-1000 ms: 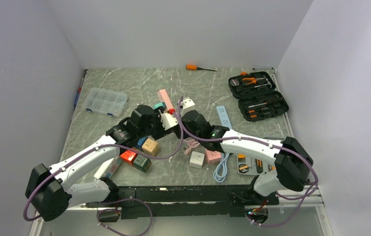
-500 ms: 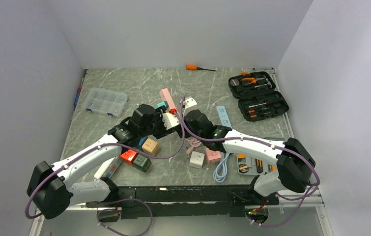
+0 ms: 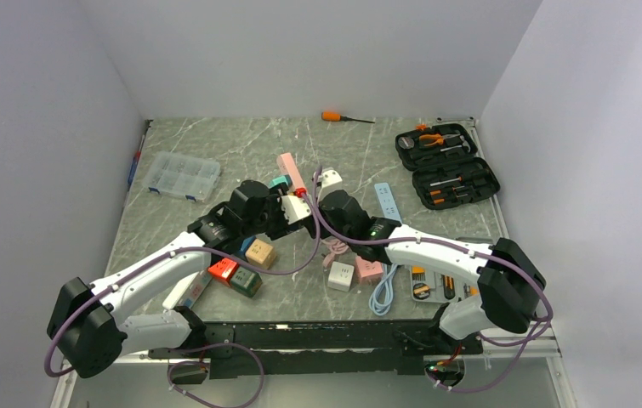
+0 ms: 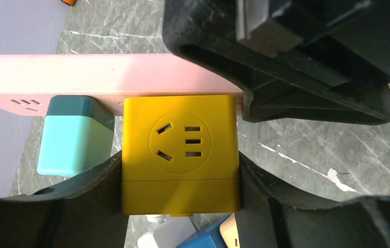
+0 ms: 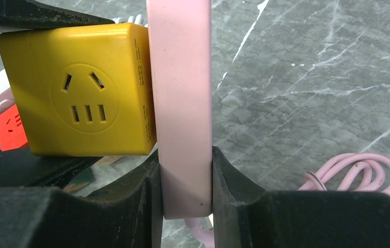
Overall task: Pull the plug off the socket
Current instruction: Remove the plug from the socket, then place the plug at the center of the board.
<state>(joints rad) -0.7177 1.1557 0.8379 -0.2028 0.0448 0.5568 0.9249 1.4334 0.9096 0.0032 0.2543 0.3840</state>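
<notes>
Orange-handled screwdriver (image 3: 338, 116) at far edge of grey marble tabletop (image 3: 241, 144); clear plastic compartment box (image 3: 183, 176) far left; open black tool case (image 3: 446, 165) far right, pale blue power strip (image 3: 387, 201) beside it; red (image 3: 223, 270), tan (image 3: 259, 252), white (image 3: 340, 275) cube adapters nearer front

Grey-green marbled table (image 3: 241, 140) in front of me, plain white walls (image 3: 317, 51) at left, right and top of frame, soft even light
</notes>
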